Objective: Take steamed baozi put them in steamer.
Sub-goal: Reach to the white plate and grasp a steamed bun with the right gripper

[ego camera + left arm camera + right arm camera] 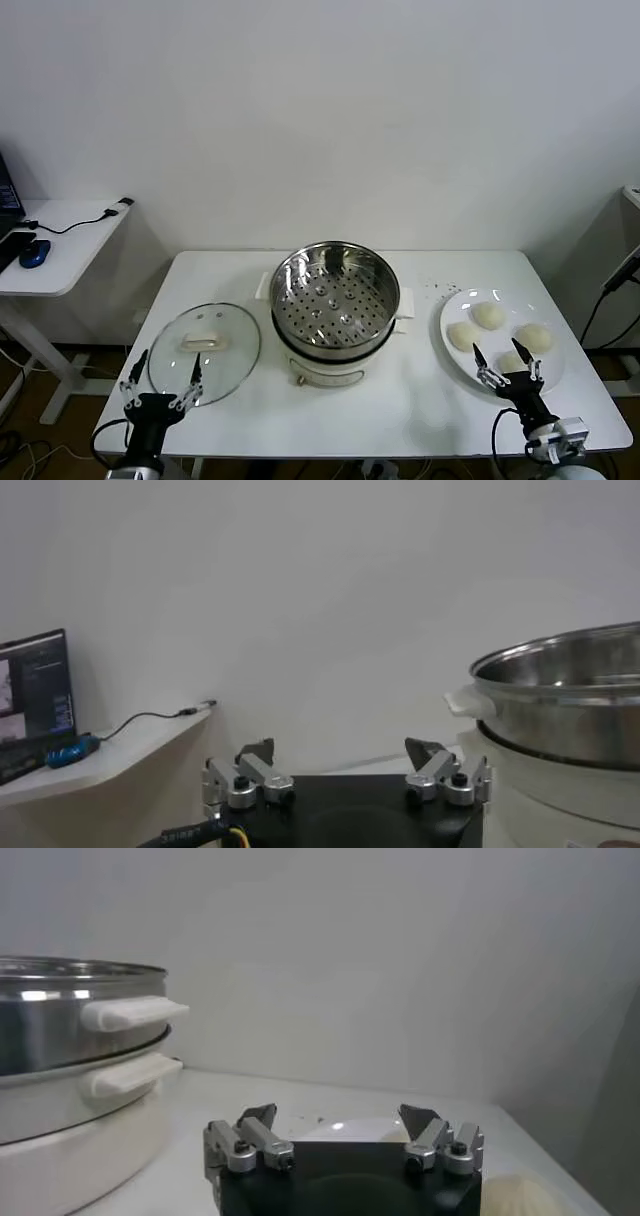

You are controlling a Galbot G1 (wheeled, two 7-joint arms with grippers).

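Several cream-white baozi [488, 315] lie on a flat white plate [449, 352] at the table's right. The shiny steel steamer [333, 300] with a perforated tray stands empty at the table's middle; it also shows in the left wrist view [570, 695] and the right wrist view [70, 1018]. My right gripper [508, 361] is open at the plate's near edge, over the nearest baozi [509, 359]; one baozi [520, 1198] shows beside it. My left gripper [161, 378] is open at the table's front left, by the lid.
A round glass lid [205, 352] with a white handle lies left of the steamer. A side desk [55, 245] with a blue mouse and cable stands at far left. The white table [400, 400] ends just in front of both grippers.
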